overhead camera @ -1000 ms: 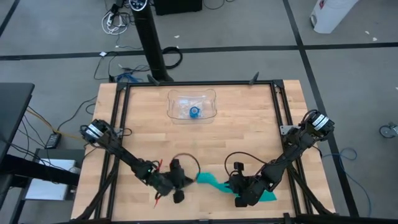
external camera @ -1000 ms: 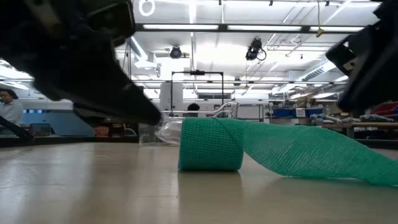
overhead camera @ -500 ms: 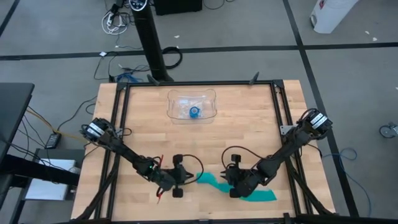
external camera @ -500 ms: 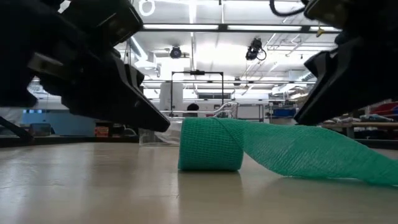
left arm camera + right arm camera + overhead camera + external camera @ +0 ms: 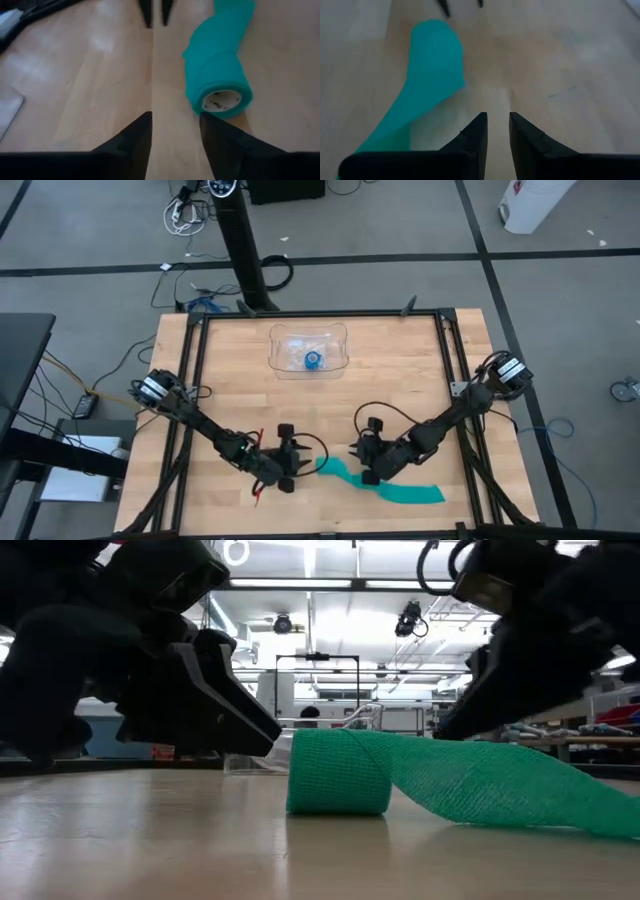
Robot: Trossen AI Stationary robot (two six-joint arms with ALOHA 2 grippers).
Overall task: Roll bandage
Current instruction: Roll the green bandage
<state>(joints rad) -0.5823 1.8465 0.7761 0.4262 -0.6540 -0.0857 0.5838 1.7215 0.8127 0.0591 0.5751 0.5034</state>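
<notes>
Low in the frame, the bandage (image 5: pixel 372 480) lies between both empty pincers: left pincer (image 5: pixel 296 465) spread beside its rolled end, right pincer (image 5: pixel 358 463) narrowly parted.

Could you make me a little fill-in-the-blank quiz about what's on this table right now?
1. The teal-green fabric bandage is partly rolled, and its loose tail lies on the ____ table.
2. The small bright-blue roll sits inside a clear plastic ____.
3. The left pincer holds ____.
4. The bandage lies between the left pincer and the ____ pincer.

Missing words: wooden; tray; nothing; right
</notes>
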